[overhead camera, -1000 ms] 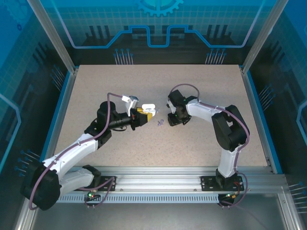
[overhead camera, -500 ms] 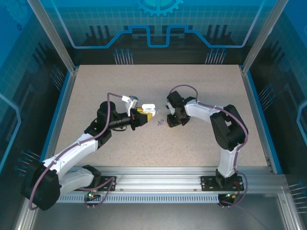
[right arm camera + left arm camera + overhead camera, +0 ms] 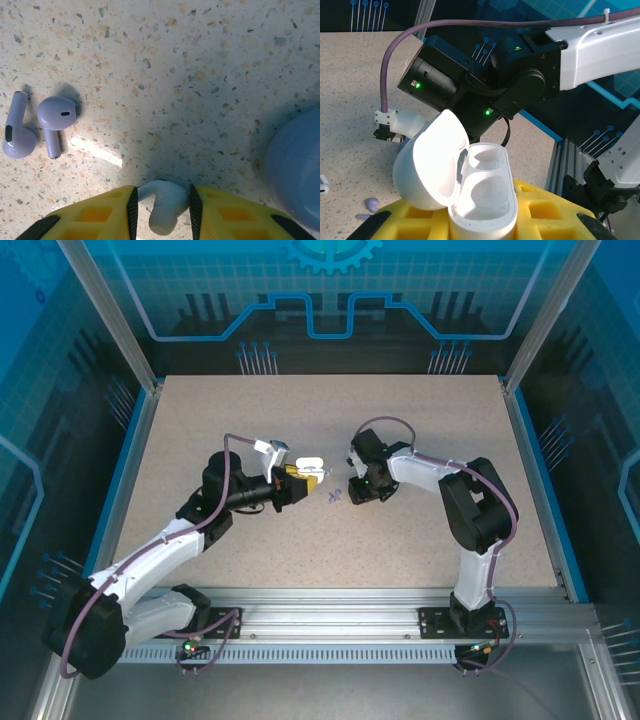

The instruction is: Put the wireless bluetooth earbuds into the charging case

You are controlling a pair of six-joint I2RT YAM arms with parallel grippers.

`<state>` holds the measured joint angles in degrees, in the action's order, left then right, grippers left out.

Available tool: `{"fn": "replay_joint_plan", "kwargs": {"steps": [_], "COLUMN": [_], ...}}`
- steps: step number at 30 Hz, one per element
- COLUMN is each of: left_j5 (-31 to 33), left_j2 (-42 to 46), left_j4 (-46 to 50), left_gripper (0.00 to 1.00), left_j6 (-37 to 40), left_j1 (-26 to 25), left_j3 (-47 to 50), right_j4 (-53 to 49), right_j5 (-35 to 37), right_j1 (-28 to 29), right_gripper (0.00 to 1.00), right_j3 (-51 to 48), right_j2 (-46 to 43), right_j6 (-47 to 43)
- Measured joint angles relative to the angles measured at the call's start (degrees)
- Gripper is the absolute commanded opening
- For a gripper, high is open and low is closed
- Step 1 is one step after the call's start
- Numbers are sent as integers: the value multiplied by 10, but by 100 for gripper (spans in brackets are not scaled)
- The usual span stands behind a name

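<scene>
A speckled beige table (image 3: pixel 200 420) sits inside an enclosure with blue-lit panel walls (image 3: pixel 330 300). Both arms reach toward the centre of the table.

1. Left gripper (image 3: pixel 303 478): closed on the charging case (image 3: pixel 310 466). In the left wrist view the yellow pads (image 3: pixel 415 222) clamp the lower body of the charging case (image 3: pixel 482 200) from the 9 and 3 o'clock sides. The case is held on its side. Its lid (image 3: pixel 427 160) is hinged open toward 10 o'clock, and both sockets are empty.

2. Right gripper (image 3: pixel 355 490): near the case, at its 4 o'clock in the top view. In the right wrist view the right gripper (image 3: pixel 161 192) is narrowed to a small gap, and its yellow pads (image 3: pixel 90 220) are closing on an earbud (image 3: pixel 162 205), a pale piece with its rounded end pointing toward 6 o'clock.

3. Wireless bluetooth earbuds (image 3: pixel 335 497): the loose pieces lie on the table between the two grippers, at 5 o'clock of the case.
   - In the right wrist view, two lavender loose earbuds (image 3: pixel 56 117) lie side by side at 9 o'clock, just apart.
   - In the left wrist view, small lavender pieces (image 3: pixel 370 202) lie on the table at 8 o'clock of the case.

4. Right arm (image 3: pixel 590 55): in the left wrist view, its black wrist housing stands behind the open lid at 12 o'clock.

5. A pale blue rounded shape (image 3: pixel 297 170) sits at the 3 o'clock edge of the right wrist view. It is blurred and I cannot identify it.
</scene>
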<state>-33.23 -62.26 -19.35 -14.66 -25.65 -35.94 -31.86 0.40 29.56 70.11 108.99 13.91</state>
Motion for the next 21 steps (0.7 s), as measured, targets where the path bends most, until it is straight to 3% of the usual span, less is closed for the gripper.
{"fn": "replay_joint_plan", "kwargs": {"steps": [13,21], "left_j5": [0,0], "left_j2": [0,-1], "left_j4": [0,2], "left_gripper": [16,15], "left_j6": [0,0], "left_j1": [0,0], "left_j3": [0,0], "right_j4": [0,-1], "right_j5": [26,92], "right_j1": [5,13], "right_gripper": [20,16], "right_j3": [0,-19], "right_j2": [-2,-40], "right_j6": [2,2]}}
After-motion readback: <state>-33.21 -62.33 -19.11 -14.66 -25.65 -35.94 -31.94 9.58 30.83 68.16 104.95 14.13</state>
